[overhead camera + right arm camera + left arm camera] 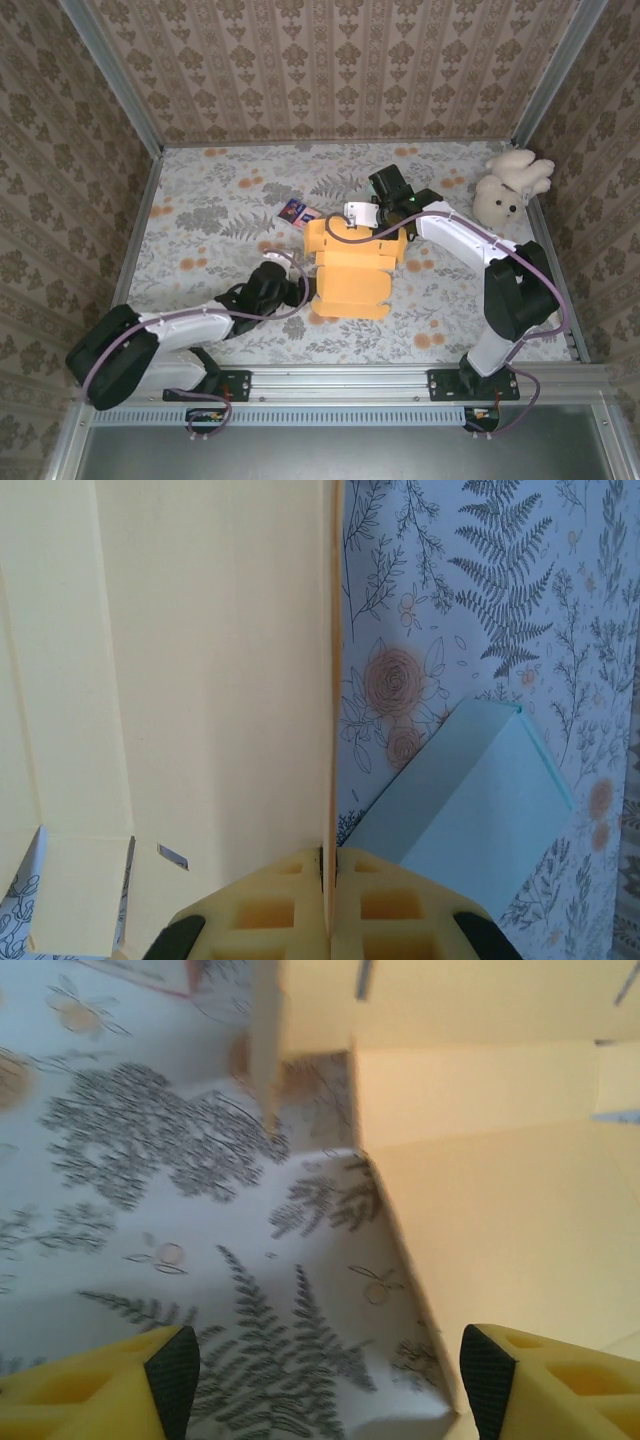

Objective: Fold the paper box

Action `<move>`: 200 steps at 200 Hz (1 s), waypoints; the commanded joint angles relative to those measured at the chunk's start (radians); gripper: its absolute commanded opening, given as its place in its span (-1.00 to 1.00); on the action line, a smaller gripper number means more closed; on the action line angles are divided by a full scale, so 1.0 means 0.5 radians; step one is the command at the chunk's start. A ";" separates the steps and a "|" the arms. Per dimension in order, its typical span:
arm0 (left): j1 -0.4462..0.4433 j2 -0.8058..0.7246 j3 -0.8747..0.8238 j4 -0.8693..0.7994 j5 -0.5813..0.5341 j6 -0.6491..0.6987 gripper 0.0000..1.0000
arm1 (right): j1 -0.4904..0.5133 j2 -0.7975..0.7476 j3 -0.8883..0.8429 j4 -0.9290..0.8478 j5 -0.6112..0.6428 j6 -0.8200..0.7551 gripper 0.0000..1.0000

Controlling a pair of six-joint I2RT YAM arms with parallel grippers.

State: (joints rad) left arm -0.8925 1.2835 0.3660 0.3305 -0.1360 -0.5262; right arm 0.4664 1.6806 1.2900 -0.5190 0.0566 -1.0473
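Note:
The paper box (350,265) is a yellow-orange cardboard blank lying partly folded in the middle of the floral table. My right gripper (385,215) is at the box's far edge, shut on an upright flap. In the right wrist view the flap's thin edge (333,680) runs straight into the closed jaws of the right gripper (331,865). My left gripper (300,290) sits low at the box's near-left edge. In the left wrist view the left gripper (330,1385) is open over the tablecloth with nothing between its fingertips, and the right fingertip (487,1380) is over the box panel (500,1210).
A white plush toy (510,185) sits at the far right by the wall. A small printed card (297,212) lies left of the box's far corner. A pale blue-white flat object (470,800) lies beside the held flap. Metal rails and patterned walls ring the table.

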 commanded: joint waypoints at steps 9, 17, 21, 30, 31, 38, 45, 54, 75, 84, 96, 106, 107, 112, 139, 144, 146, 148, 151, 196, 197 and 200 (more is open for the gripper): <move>-0.179 0.007 0.121 0.058 -0.125 0.008 0.39 | -0.015 -0.020 -0.028 0.007 -0.006 0.027 -1.00; -0.221 -0.029 0.135 0.005 -0.189 0.004 0.39 | -0.018 -0.023 -0.033 0.009 -0.009 0.027 -1.00; -0.243 -0.053 0.143 -0.030 -0.227 0.000 0.39 | -0.021 -0.023 -0.038 0.010 -0.009 0.027 -1.00; -0.289 -0.115 0.155 -0.109 -0.296 -0.015 0.39 | -0.024 -0.023 -0.046 0.013 -0.016 0.027 -1.00; -0.293 -0.123 0.156 -0.116 -0.302 -0.017 0.39 | -0.026 -0.025 -0.047 0.013 -0.017 0.027 -1.00; -0.317 -0.173 0.161 -0.150 -0.313 -0.026 0.39 | -0.030 -0.026 -0.055 0.019 -0.021 0.027 -1.00; -0.328 -0.212 0.163 -0.165 -0.284 -0.040 0.39 | -0.034 -0.023 -0.064 0.025 -0.023 0.027 -1.00; -0.334 -0.229 0.169 -0.143 -0.209 -0.059 0.39 | -0.037 -0.026 -0.070 0.029 -0.026 0.027 -1.00; -0.338 -0.113 0.230 -0.065 -0.071 -0.092 0.39 | -0.046 -0.025 -0.088 0.042 -0.035 0.040 -1.00; -0.338 -0.022 0.269 -0.055 -0.056 -0.098 0.39 | -0.045 -0.027 -0.092 0.047 -0.039 0.047 -1.00; -0.340 0.099 0.311 -0.028 -0.046 -0.110 0.39 | -0.046 -0.036 -0.102 0.047 -0.043 0.051 -1.00; -0.339 0.186 0.327 0.033 -0.009 -0.121 0.38 | -0.046 -0.047 -0.113 0.050 -0.048 0.050 -1.00; -0.338 0.196 0.330 0.037 -0.007 -0.122 0.38 | -0.046 -0.049 -0.115 0.050 -0.049 0.051 -1.00; -0.338 0.237 0.340 0.067 0.010 -0.126 0.38 | -0.049 -0.055 -0.122 0.053 -0.049 0.051 -1.00; -0.338 0.408 0.408 0.101 0.002 -0.137 0.37 | -0.060 -0.087 -0.142 0.043 -0.053 0.042 -1.00; -0.338 0.425 0.411 0.096 -0.023 -0.138 0.37 | -0.061 -0.093 -0.145 0.039 -0.054 0.043 -1.00; -0.338 0.431 0.413 0.093 -0.033 -0.139 0.37 | -0.061 -0.095 -0.147 0.038 -0.054 0.040 -1.00; -0.336 0.437 0.413 0.089 -0.044 -0.141 0.37 | -0.063 -0.098 -0.148 0.038 -0.055 0.039 -1.00; -0.335 0.443 0.412 0.082 -0.061 -0.146 0.37 | -0.064 -0.099 -0.152 0.038 -0.056 0.039 -1.00; -0.247 0.528 0.290 0.155 -0.068 -0.265 0.37 | -0.085 -0.134 -0.205 0.058 -0.061 0.030 -1.00; -0.248 0.528 0.288 0.160 -0.064 -0.267 0.37 | -0.084 -0.134 -0.205 0.058 -0.061 0.030 -1.00; -0.247 0.537 0.278 0.177 -0.053 -0.272 0.37 | -0.084 -0.136 -0.207 0.059 -0.061 0.030 -1.00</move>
State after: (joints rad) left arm -1.0367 1.5234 0.5423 0.3672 -0.1757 -0.6113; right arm 0.4286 1.6440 1.2037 -0.4957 0.0475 -1.0409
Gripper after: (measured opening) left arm 0.685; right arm 0.058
